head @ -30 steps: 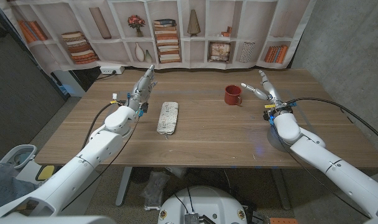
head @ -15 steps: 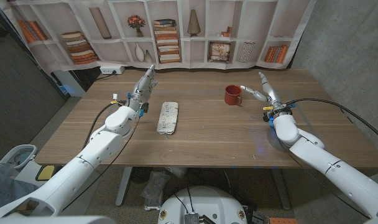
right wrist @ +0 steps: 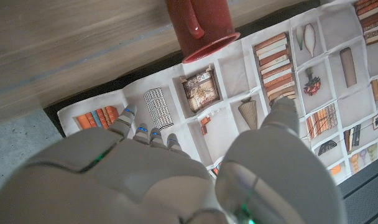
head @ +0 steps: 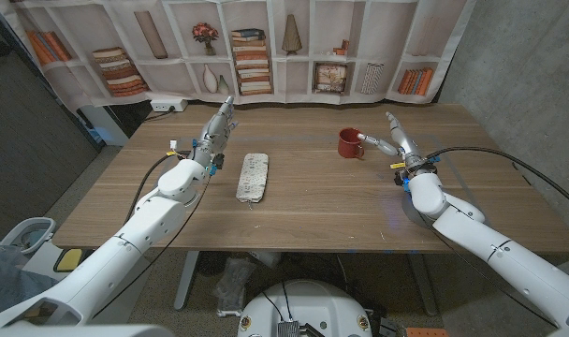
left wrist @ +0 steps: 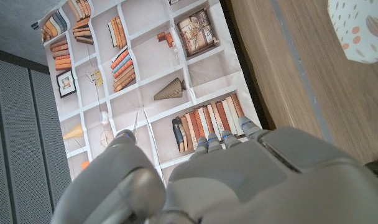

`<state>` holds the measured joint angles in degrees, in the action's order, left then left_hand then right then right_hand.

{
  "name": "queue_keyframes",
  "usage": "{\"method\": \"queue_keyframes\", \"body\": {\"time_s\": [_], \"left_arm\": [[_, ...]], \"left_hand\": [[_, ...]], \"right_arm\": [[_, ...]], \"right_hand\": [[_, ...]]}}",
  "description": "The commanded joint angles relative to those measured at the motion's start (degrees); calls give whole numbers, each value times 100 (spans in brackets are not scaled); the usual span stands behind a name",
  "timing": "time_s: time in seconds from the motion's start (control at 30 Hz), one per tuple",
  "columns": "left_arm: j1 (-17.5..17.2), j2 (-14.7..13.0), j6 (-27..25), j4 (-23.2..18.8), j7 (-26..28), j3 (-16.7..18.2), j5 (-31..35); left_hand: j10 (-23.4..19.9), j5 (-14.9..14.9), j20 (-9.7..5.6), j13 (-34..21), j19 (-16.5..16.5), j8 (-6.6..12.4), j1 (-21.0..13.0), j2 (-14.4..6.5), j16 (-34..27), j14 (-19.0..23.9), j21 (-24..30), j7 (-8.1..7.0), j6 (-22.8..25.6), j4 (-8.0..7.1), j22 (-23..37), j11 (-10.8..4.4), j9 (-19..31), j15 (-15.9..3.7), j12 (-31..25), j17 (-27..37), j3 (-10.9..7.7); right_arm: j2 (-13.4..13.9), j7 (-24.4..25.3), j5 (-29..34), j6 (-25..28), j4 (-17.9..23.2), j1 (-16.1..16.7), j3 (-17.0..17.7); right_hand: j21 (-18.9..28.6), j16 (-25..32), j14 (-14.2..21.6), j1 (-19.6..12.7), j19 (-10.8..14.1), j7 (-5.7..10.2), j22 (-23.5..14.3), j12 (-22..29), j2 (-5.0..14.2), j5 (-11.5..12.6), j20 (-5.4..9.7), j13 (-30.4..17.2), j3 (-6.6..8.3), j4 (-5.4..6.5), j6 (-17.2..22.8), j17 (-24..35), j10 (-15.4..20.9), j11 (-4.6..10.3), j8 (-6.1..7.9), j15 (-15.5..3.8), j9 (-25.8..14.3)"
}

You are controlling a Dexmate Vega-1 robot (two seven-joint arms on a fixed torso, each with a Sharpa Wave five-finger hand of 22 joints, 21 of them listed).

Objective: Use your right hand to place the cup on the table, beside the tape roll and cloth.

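Note:
A red cup (head: 350, 142) with a handle stands upright on the wooden table (head: 313, 201), right of centre toward the back. My right hand (head: 389, 139) is just to its right, fingers spread and holding nothing; one fingertip reaches close to the cup's handle, and I cannot tell whether it touches. In the right wrist view the cup (right wrist: 198, 25) is beyond the fingers of my right hand (right wrist: 176, 168). A folded patterned cloth (head: 253, 176) lies left of centre; its corner (left wrist: 360, 28) appears in the left wrist view. My left hand (head: 217, 126) is stretched out, open, behind and left of the cloth.
A printed bookshelf backdrop (head: 266, 51) runs along the table's far edge. A white power strip (head: 167, 106) sits at the back left corner. A black cable (head: 490, 154) loops over the table's right side. Bare wood lies between the cloth and the cup.
My right hand has shifted slightly left toward the cup, bringing a fingertip closer to its handle. The cup, the cloth and my left hand have not moved.

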<state>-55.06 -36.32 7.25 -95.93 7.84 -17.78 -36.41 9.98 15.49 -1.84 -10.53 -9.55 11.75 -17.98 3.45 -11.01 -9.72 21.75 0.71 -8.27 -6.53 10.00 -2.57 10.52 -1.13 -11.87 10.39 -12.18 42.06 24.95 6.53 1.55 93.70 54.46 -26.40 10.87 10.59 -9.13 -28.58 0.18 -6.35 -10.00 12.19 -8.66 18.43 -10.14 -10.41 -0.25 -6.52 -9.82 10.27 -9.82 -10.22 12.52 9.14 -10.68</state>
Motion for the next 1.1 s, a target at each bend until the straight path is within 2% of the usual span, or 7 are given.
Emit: {"method": "queue_keyframes", "body": {"time_s": [0.03, 0.63, 0.7, 0.8, 1.1], "left_arm": [[-24, -35, -13, -75, 13, 25, 0], [-81, -77, -31, -226, 80, 68, 22], [-83, -78, -24, -227, 75, 69, 25], [-84, -74, -13, -225, 73, 71, 27], [-96, -71, 6, -224, 56, 84, 9]], "left_hand": [[30, 39, -105, -16, -650, 7, 1, -67, -20, -230, -11, 2, 42, -15, 15, 28, 25, 30, -8, 19, 24], [27, 44, -81, -16, -647, 1, 2, -78, -15, -226, -53, -5, 58, -12, 16, 25, 26, 25, -2, 18, 43], [27, 44, -85, -16, -645, 1, 2, -79, -14, -225, -56, -5, 60, -11, 16, 27, 27, 25, -2, 18, 45], [31, 45, -86, -17, -646, -2, 3, -80, -13, -227, -63, -9, 58, -11, 17, 18, 27, 20, 1, 18, 48], [26, 47, -87, -17, -646, -7, 2, -85, -10, -229, -80, -21, 53, -10, 17, 12, 27, 18, 1, 18, 55]], "right_arm": [[73, -29, 248, 436, 161, -57, -184], [115, -202, 460, 1010, 300, -205, -412], [113, -256, 446, 1095, 311, -230, -430], [96, -313, 454, 1226, 305, -280, -479], [49, -275, 480, 1288, 233, -349, -579]], "right_hand": [[-26, -14, -77, 94, -97, -144, -32, 0, 4, 30, -12, -10, -65, 3, -134, 20, -95, 15, -29, 29, -5], [-40, -24, -177, 251, -214, -146, -36, -31, 28, 44, -84, -12, -165, 88, -125, 33, -151, -2, -58, 42, -6], [-25, -10, -170, 301, -209, -86, -37, -22, 31, 51, -91, -12, -204, 114, -97, 35, -123, 122, -59, 40, -6], [-15, -1, -155, 325, -206, -33, -37, -14, 26, 57, -112, -12, -236, 125, -83, 32, -98, 225, -63, 38, -6], [-10, 18, -110, 332, -213, -3, -37, 3, 42, 70, -135, -12, -261, 132, -30, 28, -42, 226, -54, 61, -5]]}}
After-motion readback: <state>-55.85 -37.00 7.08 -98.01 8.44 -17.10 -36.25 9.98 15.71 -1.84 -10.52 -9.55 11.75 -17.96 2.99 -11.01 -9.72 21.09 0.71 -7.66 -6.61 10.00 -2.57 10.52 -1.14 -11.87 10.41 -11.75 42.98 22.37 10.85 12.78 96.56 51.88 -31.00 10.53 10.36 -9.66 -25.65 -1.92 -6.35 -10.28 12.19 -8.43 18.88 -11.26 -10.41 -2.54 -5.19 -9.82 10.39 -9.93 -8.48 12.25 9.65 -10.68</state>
